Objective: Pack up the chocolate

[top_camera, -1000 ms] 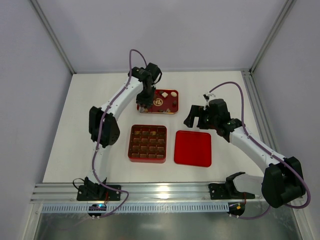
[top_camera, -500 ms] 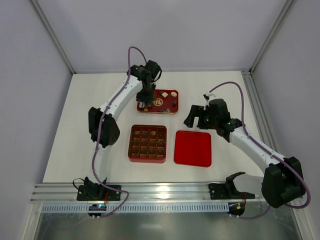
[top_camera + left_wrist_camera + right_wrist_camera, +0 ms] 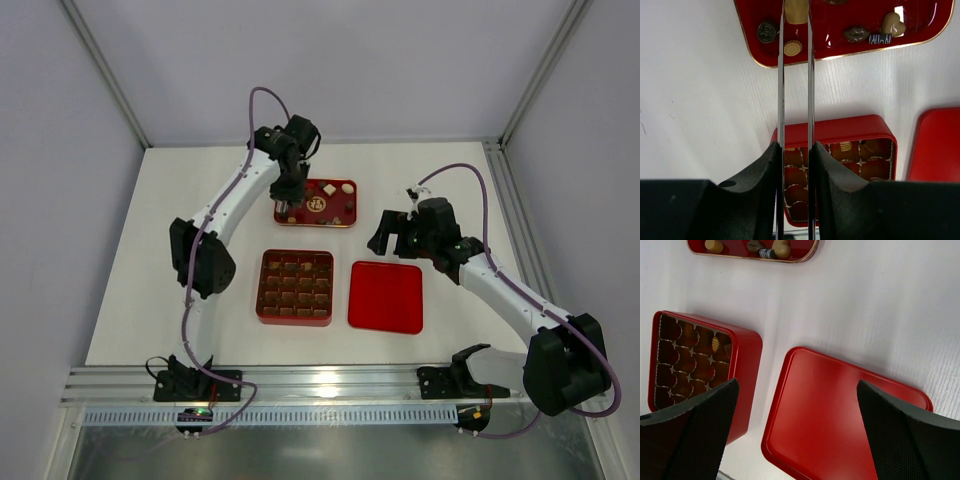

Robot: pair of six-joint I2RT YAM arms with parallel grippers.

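left gripper [image 3: 286, 207] pinches tan chocolate [image 3: 796, 10] | right gripper [image 3: 797, 385] spread (above lid [image 3: 840, 420]) | box [image 3: 744, 362] beside lid

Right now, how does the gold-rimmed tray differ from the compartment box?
The tray is a shallow oblong with a gold rim and no dividers; the box is square, taller-walled, with a brown grid of cups. Chocolates lie loose in the tray; in the box a tan ridged piece sits in a cup. The tray lies farther back than the box. Both are red and open-topped.
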